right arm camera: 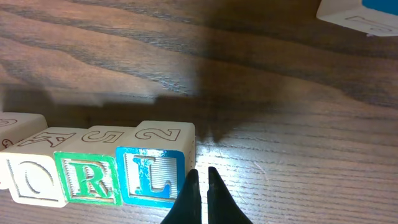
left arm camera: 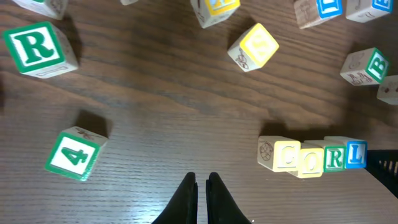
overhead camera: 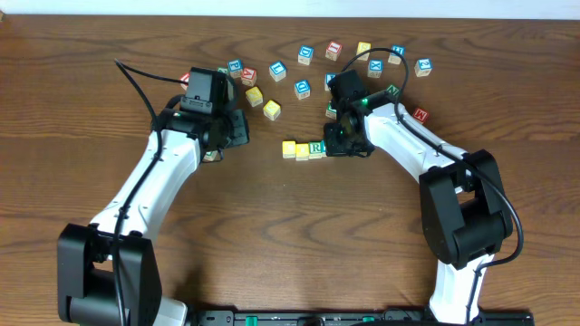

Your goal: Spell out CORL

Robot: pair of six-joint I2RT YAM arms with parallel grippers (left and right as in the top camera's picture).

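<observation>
Four wooden cubes stand side by side in a row on the table: a yellow C cube (left arm camera: 279, 154), a yellow O cube (left arm camera: 311, 161), a green R cube (left arm camera: 334, 157) and a blue L cube (left arm camera: 356, 154). In the right wrist view the O (right arm camera: 34, 179), R (right arm camera: 88, 179) and L (right arm camera: 149, 174) faces show. My right gripper (right arm camera: 202, 177) is shut and empty, its tips beside the L cube's right edge. My left gripper (left arm camera: 202, 180) is shut and empty over bare wood, left of the row. In the overhead view the row (overhead camera: 304, 148) lies between the arms.
Loose cubes lie around: a green R cube (left arm camera: 38, 48), a green 4 cube (left arm camera: 74, 153), a yellow cube (left arm camera: 254, 46), a green B cube (left arm camera: 367, 65). Several more letter cubes (overhead camera: 304, 56) are scattered at the back of the table.
</observation>
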